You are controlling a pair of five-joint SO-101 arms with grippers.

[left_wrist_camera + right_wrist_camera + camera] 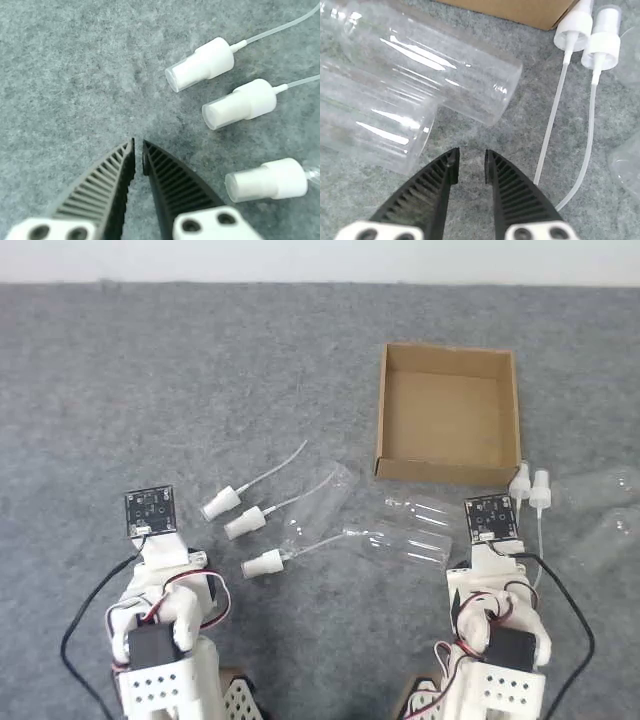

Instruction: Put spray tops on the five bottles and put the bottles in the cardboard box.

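Note:
Three white spray tops (222,502) (245,522) (263,564) with thin tubes lie left of centre on the grey carpet. Two more spray tops (520,480) (541,488) lie by the near right corner of the cardboard box (381,410), which is open. Clear bottles lie on their sides: one (325,495) near the middle, two (420,510) (400,543) in front of the box, two (600,485) (610,535) at the far right. My left gripper (138,145) is shut on nothing, just short of the three tops (202,64). My right gripper (471,155) stands slightly open beside two bottles (435,60) (370,120).
The left arm (160,610) and the right arm (495,620) sit at the near edge of the table. The carpet (150,390) spreads wide to the left of the box.

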